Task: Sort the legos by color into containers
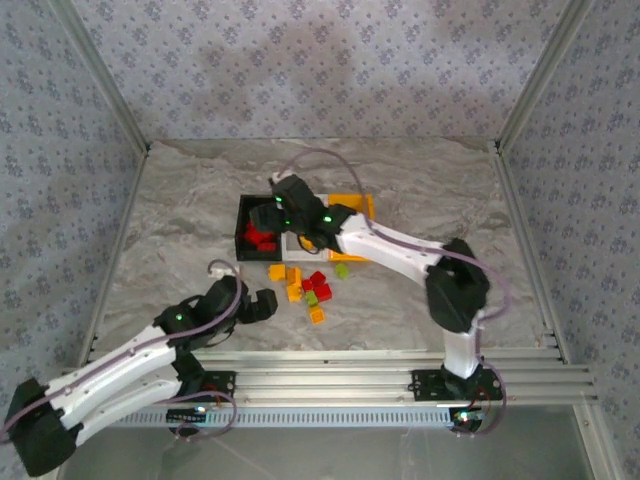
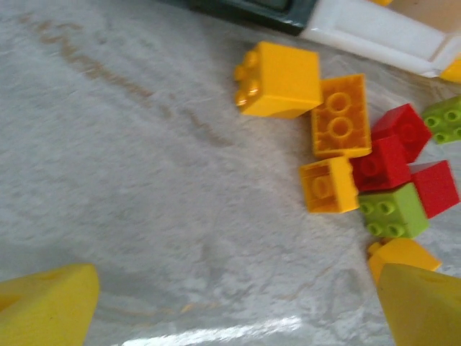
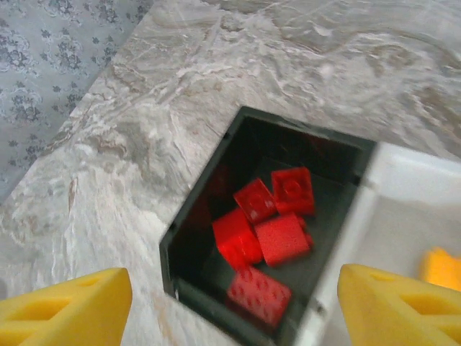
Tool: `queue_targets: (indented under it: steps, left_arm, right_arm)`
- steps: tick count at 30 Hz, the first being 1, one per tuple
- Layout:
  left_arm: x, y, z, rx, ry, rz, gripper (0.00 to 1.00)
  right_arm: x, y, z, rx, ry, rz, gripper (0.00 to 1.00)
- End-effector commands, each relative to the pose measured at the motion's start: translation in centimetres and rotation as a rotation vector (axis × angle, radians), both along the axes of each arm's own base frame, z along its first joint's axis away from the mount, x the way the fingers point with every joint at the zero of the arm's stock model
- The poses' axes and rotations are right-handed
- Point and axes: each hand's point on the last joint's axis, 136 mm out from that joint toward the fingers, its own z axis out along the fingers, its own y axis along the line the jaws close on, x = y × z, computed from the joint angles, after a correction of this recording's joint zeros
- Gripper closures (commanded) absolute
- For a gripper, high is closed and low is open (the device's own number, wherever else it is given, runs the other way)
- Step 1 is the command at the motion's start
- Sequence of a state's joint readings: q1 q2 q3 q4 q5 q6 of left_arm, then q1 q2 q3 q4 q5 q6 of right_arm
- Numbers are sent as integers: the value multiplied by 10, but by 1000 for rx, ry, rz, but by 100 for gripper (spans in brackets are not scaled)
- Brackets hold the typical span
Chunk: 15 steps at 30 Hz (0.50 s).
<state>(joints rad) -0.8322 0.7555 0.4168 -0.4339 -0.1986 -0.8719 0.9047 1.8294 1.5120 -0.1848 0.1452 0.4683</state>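
Loose legos (image 1: 305, 284) in orange, red and light green lie in a small heap just in front of the containers. My left gripper (image 1: 262, 303) (image 2: 238, 310) is open low over bare table to their left; an orange brick (image 2: 328, 184), a green one (image 2: 392, 209) and a red one (image 2: 382, 162) lie ahead of its right finger (image 2: 425, 303). My right gripper (image 1: 272, 213) (image 3: 234, 310) hangs open over the black bin (image 1: 240, 215) (image 3: 194, 216). Several red bricks (image 3: 277, 238) lie in that bin, the nearest one blurred. Nothing sits between the right jaws.
The white bin (image 3: 403, 209) (image 2: 374, 32) adjoins the black one and holds an orange brick (image 3: 441, 267). The orange-yellow bin (image 1: 352, 203) lies beyond it, partly under my right arm. Patterned walls enclose the marble table; an aluminium rail (image 1: 340, 380) runs along the near edge.
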Motion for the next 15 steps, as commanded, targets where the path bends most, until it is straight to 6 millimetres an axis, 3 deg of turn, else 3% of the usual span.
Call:
queue_targets:
  steps: [1, 7, 11, 15]
  left_arm:
    - [23, -42, 33, -89, -95, -105, 8]
    - [40, -78, 15, -55, -46, -183, 29]
    - [45, -82, -6, 3, -11, -189, 36]
    - [47, -85, -24, 39, 27, -199, 42]
  right_arm:
    - [-15, -36, 16, 77, -23, -99, 22]
    - [-57, -100, -23, 26, 31, -172, 22]
    - [-75, -132, -38, 20, 48, -219, 22]
    - [-85, -152, -40, 39, 39, -254, 22]
